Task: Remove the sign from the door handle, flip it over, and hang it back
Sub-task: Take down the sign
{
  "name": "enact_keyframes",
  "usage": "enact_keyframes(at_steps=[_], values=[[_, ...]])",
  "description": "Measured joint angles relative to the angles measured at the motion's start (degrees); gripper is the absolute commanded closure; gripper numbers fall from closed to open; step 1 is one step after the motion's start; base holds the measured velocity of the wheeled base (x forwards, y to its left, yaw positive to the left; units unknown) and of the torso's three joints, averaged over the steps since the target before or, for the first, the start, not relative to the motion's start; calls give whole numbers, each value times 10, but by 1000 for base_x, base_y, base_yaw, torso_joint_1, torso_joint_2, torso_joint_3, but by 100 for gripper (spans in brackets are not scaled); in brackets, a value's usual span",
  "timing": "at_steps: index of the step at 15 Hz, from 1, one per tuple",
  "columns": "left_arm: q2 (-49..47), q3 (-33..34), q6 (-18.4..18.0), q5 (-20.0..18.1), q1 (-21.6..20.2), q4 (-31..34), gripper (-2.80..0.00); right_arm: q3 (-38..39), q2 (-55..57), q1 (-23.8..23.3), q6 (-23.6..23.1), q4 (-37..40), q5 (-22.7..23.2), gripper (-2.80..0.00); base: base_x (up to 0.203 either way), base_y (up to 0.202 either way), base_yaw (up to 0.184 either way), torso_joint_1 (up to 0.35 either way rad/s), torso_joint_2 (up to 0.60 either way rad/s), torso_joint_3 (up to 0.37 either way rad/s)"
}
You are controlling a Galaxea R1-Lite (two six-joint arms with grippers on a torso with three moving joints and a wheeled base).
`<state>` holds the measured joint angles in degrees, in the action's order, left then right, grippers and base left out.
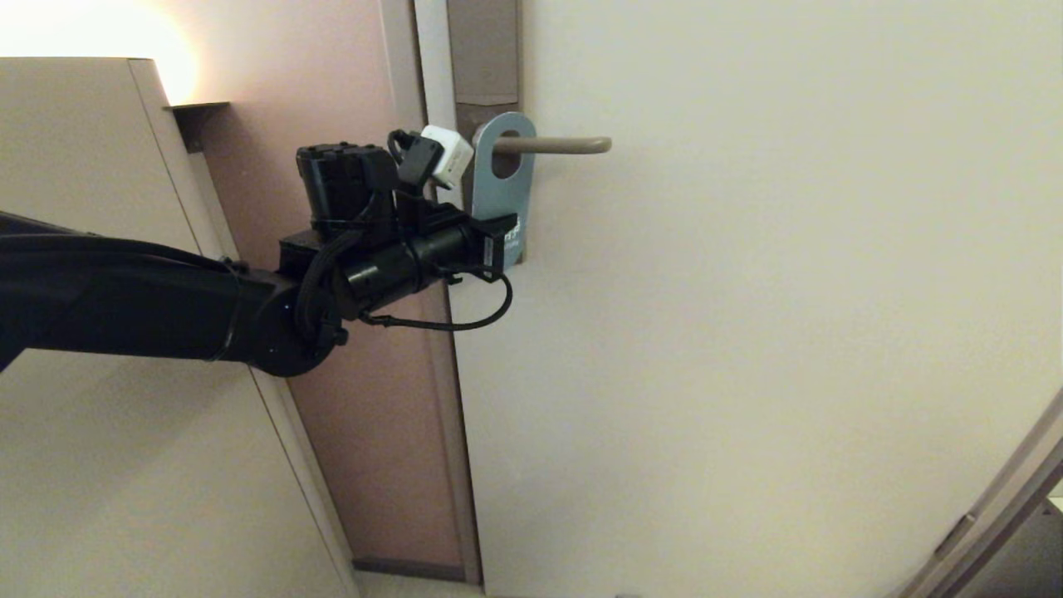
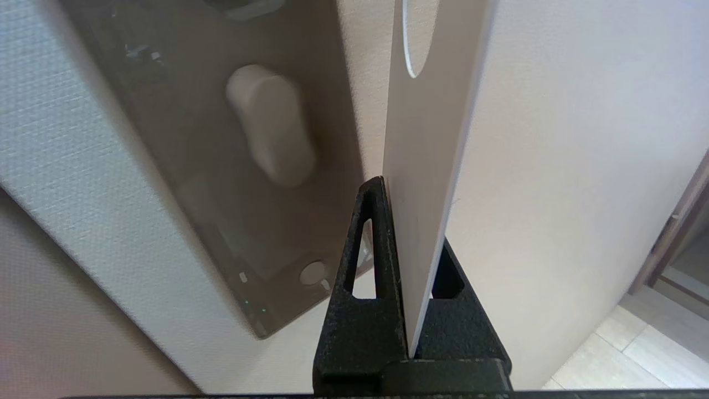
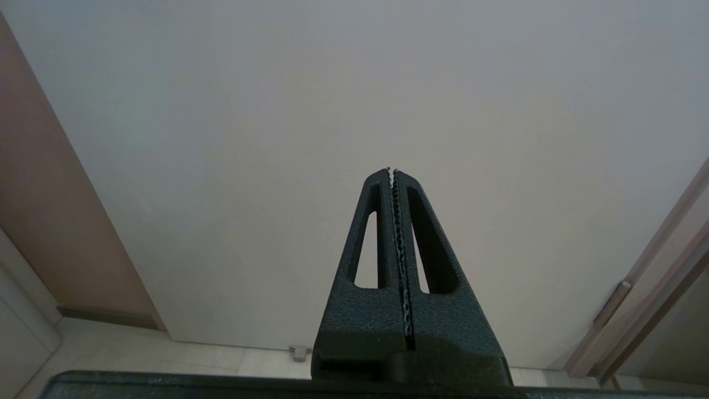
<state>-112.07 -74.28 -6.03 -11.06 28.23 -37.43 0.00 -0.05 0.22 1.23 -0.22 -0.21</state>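
The blue sign (image 1: 501,187) hangs on the grey-beige door handle (image 1: 552,144), which passes through its oval hole. My left gripper (image 1: 502,241) is shut on the sign's lower end. In the left wrist view the sign (image 2: 426,155) shows as a pale card, nearly edge-on, pinched between the two black fingers (image 2: 371,249), with the lock's rounded knob (image 2: 268,119) seen against the brownish lock plate (image 2: 210,183). My right gripper (image 3: 392,173) is shut and empty, facing the bare door low down; it is out of the head view.
The pale door (image 1: 747,332) fills the right of the head view. A pinkish wall strip (image 1: 349,100) and a beige cabinet (image 1: 83,166) stand to the left of the door frame. A second door edge (image 1: 996,515) shows at the lower right.
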Motion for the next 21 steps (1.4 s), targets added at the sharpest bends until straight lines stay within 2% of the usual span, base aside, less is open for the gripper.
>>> enact_keyframes(at_steps=[8, 11, 21], values=[[-9, -15, 1, 56, 36, -1, 0, 0, 0, 0, 0, 0, 0, 0, 0, 0, 0, 0, 0, 0], [-21, -28, 2, 61, 38, 0, 0, 0, 0, 0, 0, 0, 0, 0, 0, 0, 0, 0, 0, 0], [-84, -117, 3, 99, 78, 0, 0, 0, 0, 0, 0, 0, 0, 0, 0, 0, 0, 0, 0, 0]])
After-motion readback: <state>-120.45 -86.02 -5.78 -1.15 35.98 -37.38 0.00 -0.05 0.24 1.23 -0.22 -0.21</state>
